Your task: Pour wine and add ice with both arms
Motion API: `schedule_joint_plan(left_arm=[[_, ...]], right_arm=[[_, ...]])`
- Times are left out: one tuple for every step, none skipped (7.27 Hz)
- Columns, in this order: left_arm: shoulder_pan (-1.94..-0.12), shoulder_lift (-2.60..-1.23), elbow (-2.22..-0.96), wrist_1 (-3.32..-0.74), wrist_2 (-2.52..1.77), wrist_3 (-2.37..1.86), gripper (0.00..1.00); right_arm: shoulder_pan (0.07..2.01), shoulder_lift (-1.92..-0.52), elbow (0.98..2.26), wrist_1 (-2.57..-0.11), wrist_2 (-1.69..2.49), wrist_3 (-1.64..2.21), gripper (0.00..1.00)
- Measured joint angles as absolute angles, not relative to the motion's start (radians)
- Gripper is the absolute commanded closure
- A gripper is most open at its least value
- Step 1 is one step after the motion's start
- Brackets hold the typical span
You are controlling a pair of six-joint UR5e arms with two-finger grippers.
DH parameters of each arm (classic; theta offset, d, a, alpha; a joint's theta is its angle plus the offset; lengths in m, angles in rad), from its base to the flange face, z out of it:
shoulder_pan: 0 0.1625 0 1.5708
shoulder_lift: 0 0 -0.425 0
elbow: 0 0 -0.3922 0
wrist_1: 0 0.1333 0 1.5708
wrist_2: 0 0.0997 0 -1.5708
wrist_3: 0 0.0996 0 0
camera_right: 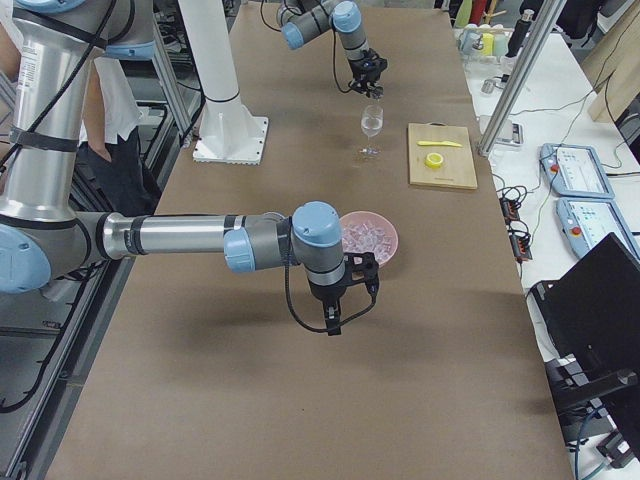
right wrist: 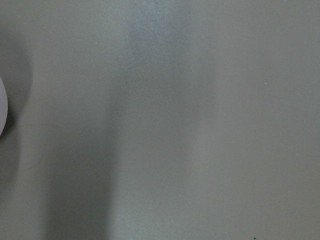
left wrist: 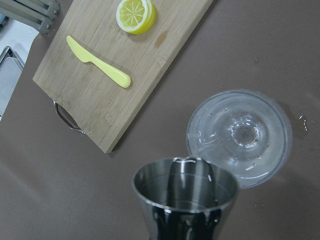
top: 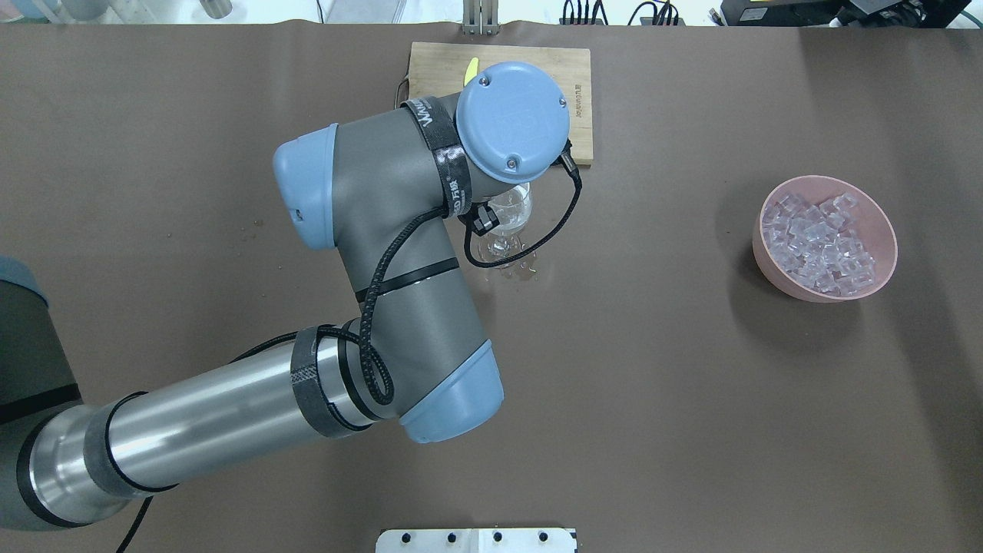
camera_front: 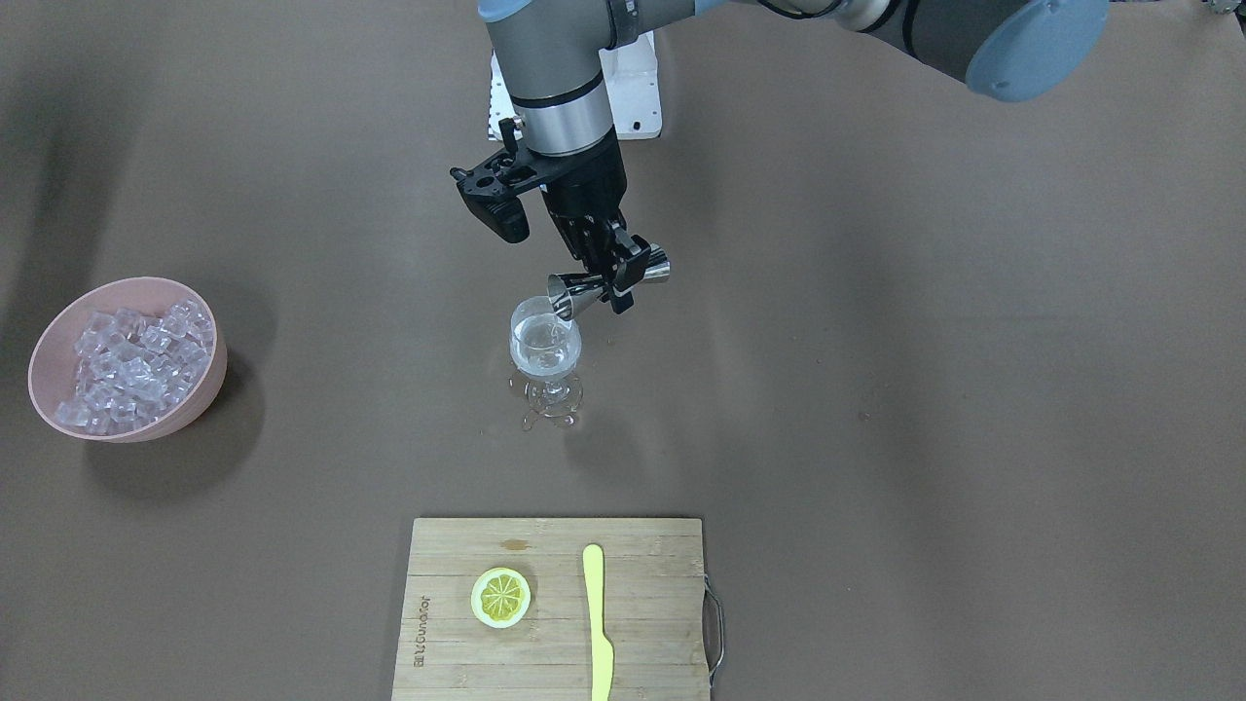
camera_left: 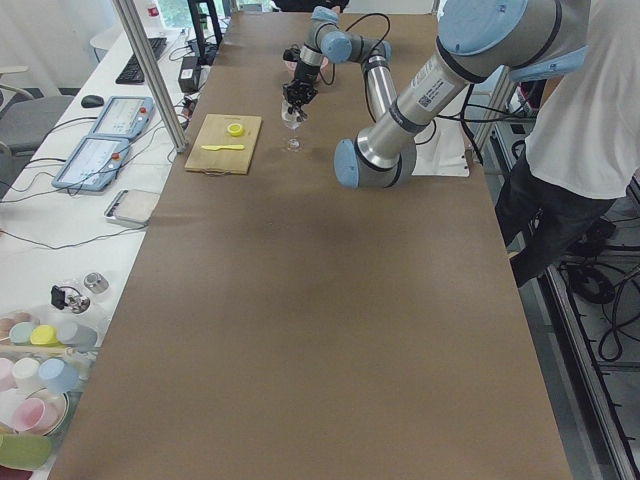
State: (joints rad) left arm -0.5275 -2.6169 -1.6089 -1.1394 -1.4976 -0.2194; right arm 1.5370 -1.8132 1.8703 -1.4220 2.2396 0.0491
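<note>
Jigger (camera_front: pixel 574 292): polished steel, double cone.
Left gripper (camera_front: pixel 620 277): clamps jigger waist.
Right gripper (camera_right: pixel 340 315): finger state unclear.
Board stamp (camera_front: pixel 421 631): illegible.

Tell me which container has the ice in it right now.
The pink bowl, piled with clear cubes. The stemmed glass holds only liquid; the steel jigger is tipped over it.

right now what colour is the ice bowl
Pale pink; the bowl shows best in the front-facing view.
</note>
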Motion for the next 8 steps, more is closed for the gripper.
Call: schedule_joint_plan(left_arm=[[-0.523, -2.639, -1.587, -1.124, -1.49, -0.219, 1.0], [-0.521, -2.662, -1.565, -1.104, -1.487, -0.219, 1.0], [-0.52, -2.679, -1.55, -1.085, -1.484, -0.219, 1.0], [-0.518, -2.692, -1.538, -1.068, -1.476, -0.219, 1.0], [-0.517, -2.705, -1.524, -1.05, -1.465, -0.219, 1.0], [-0.514, -2.714, -1.513, -1.033, -1.451, -0.219, 1.0], [-0.507, -2.722, -1.505, -1.017, -1.435, -0.219, 1.0], [-0.499, -2.725, -1.499, -1.006, -1.423, -0.219, 1.0]], right_arm=[[1.537, -1.813, 1.868, -1.422, 2.24, 0.049, 0.0], [1.537, -1.813, 1.865, -1.422, 2.24, 0.049, 0.0], [1.537, -1.813, 1.863, -1.422, 2.24, 0.049, 0.0], [1.537, -1.813, 1.863, -1.422, 2.24, 0.049, 0.0], [1.537, -1.813, 1.862, -1.422, 2.24, 0.049, 0.0], [1.537, -1.813, 1.862, -1.422, 2.241, 0.049, 0.0], [1.537, -1.813, 1.862, -1.422, 2.241, 0.049, 0.0], [1.537, -1.813, 1.862, -1.422, 2.241, 0.049, 0.0]])
